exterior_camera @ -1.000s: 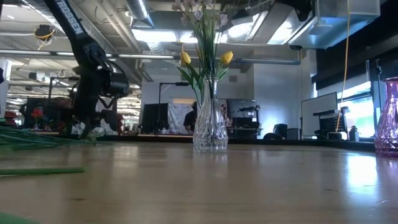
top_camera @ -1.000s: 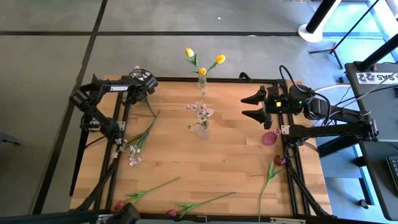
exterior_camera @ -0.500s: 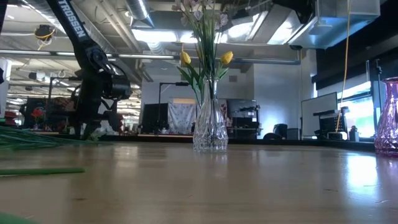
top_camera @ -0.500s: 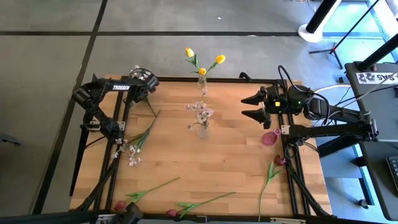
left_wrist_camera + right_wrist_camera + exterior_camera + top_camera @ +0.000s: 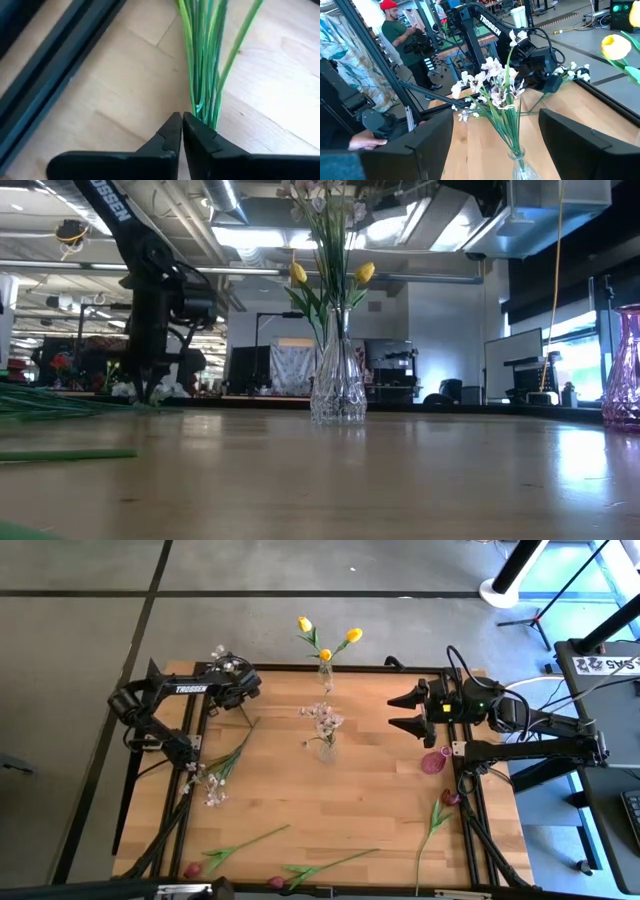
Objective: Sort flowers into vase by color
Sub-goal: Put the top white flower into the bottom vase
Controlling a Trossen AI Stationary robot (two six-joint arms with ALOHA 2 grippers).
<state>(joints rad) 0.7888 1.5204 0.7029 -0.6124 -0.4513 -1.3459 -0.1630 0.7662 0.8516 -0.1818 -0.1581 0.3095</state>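
Note:
My left gripper [image 5: 243, 700] is low at the table's far left, its fingers shut [image 5: 181, 122] right beside the cut ends of a bundle of green stems [image 5: 202, 65]. White-pink blossoms [image 5: 225, 658] show by it at the far edge. More sprays [image 5: 210, 788] lie flat on the left. A clear vase with yellow tulips [image 5: 325, 675] stands far middle. Another clear vase with white-pink sprays [image 5: 325, 745] stands at the centre. My right gripper [image 5: 400, 712] hangs open and level, high at the right. My left gripper points steeply down with its shut fingers at the stems' cut ends [image 5: 200, 107]. One fingertip [image 5: 200, 135] covers those ends. I cannot tell whether it touches or pinches a stem.
A pink vase [image 5: 433, 762] stands at the right. Red-pink tulips lie along the near edge [image 5: 245, 843] [image 5: 330, 865] and at the right [image 5: 435, 820]. The black frame rail [image 5: 55, 75] runs close beside the left gripper. A person [image 5: 400, 35] stands beyond the table.
My left gripper has slid a short way along the far edge toward the table's right, staying low over the stems. The right arm has kept still.

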